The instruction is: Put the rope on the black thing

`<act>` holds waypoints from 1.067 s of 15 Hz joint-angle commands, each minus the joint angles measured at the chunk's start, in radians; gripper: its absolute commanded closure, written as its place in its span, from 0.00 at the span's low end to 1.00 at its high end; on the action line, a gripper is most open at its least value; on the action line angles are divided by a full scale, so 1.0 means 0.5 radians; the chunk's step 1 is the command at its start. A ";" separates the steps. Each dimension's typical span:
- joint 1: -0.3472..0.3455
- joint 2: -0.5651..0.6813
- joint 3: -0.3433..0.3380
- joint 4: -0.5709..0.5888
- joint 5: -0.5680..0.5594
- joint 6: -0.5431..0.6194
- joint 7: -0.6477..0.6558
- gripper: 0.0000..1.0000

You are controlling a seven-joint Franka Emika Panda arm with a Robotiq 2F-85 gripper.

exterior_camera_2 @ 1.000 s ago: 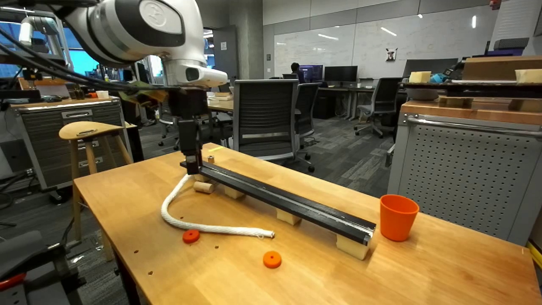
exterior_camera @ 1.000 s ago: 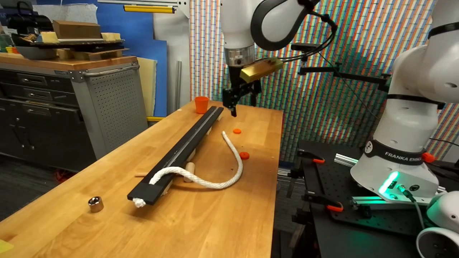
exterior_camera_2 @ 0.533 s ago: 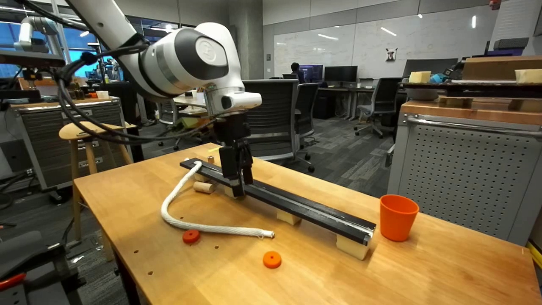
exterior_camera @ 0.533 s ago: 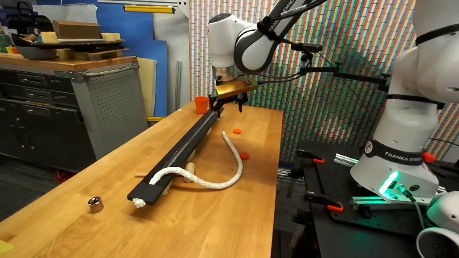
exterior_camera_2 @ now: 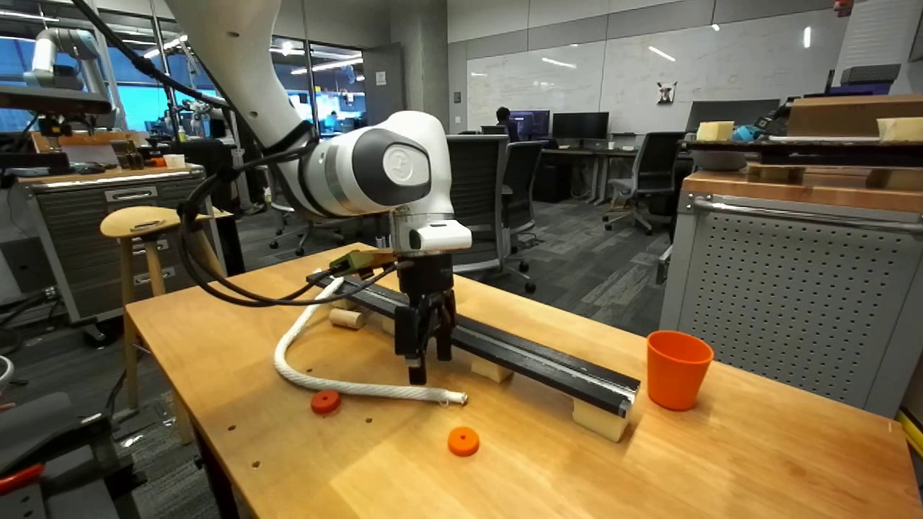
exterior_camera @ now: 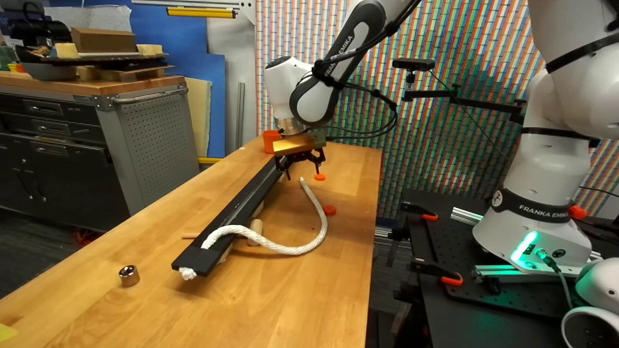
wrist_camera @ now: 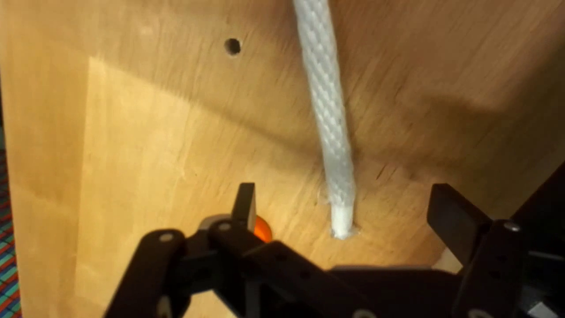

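The white rope (exterior_camera: 290,250) lies in a curve on the table in both exterior views (exterior_camera_2: 382,390). One end rests on the end of the long black bar (exterior_camera: 237,209), and its other end lies free on the wood. A white frayed tuft shows under that bar end. The bar also shows in an exterior view (exterior_camera_2: 530,351), raised on small blocks. My gripper (exterior_camera: 303,176) is open and empty, pointing down above the rope's free end, beside the bar (exterior_camera_2: 430,370). In the wrist view, the rope tip (wrist_camera: 342,216) lies between my spread fingers (wrist_camera: 344,194), not touching them.
Two orange-red discs (exterior_camera_2: 464,441) (exterior_camera_2: 325,401) lie near the rope. An orange cup (exterior_camera_2: 678,371) stands by the bar's far end. A wooden peg (exterior_camera: 256,231) lies beside the bar, and a metal ring (exterior_camera: 129,275) stands near the frayed end.
My gripper has moved down from high above the table to just over the rope's free end, and it has turned. The rope and black bar have not moved.
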 commanded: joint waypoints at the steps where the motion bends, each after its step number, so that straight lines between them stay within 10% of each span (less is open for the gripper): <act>1: 0.041 0.187 -0.038 0.196 0.180 -0.074 -0.061 0.00; 16: 0.027 -0.008 -0.143 -0.035 0.420 -0.001 -0.053 0.00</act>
